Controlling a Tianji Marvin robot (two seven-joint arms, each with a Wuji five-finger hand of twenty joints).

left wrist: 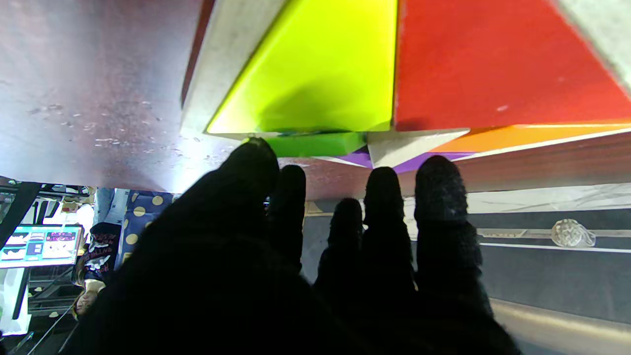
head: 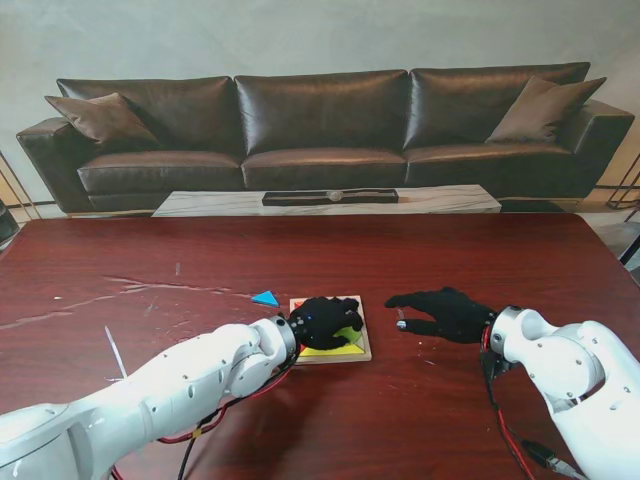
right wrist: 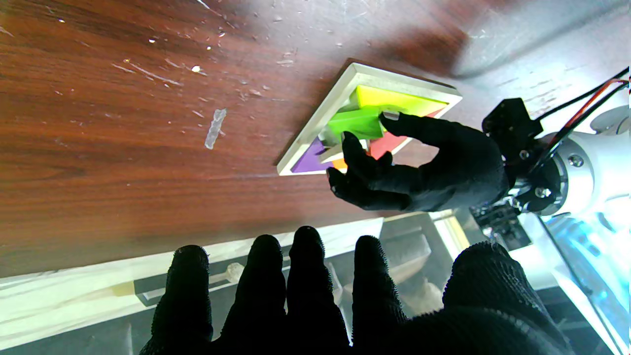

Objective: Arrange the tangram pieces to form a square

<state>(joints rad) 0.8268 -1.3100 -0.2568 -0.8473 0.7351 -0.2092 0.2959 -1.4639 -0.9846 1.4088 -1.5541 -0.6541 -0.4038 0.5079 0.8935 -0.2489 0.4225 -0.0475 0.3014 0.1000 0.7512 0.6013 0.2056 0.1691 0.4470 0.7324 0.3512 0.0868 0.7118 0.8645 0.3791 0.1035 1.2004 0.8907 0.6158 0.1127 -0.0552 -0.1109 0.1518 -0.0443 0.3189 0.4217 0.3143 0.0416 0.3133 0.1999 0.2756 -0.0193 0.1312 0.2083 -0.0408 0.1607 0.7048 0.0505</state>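
Nearest the stand camera, two white arms reach onto the dark wooden table (head: 120, 260). Taking the wooden tray (head: 364, 350) as the landmark: the left hand (head: 327, 321) is directly over it, fingers curled down among the pieces, probably nudging one into its seat. I cannot tell whether it actually grips a piece or only presses; in its own wrist view the fingertips (left wrist: 436, 187) stand over the far edge of the tray.

Inside the tray I count five pieces: a yellow triangle (left wrist: 315, 74), a red triangle (left wrist: 488, 69), a green piece (right wrist: 356, 123), a purple piece (right wrist: 308, 159) and an orange one (left wrist: 517, 135). The green piece looks tilted, not yet flat. A sixth, a blue triangle (head: 265, 298), lies on the table just beside the tray's far left corner, outside the frame, so the square appears unfinished.

To the tray's right, the right hand (head: 442, 312) rests apart from it, fingers spread and holding nothing, apparently kept clear while the left works.
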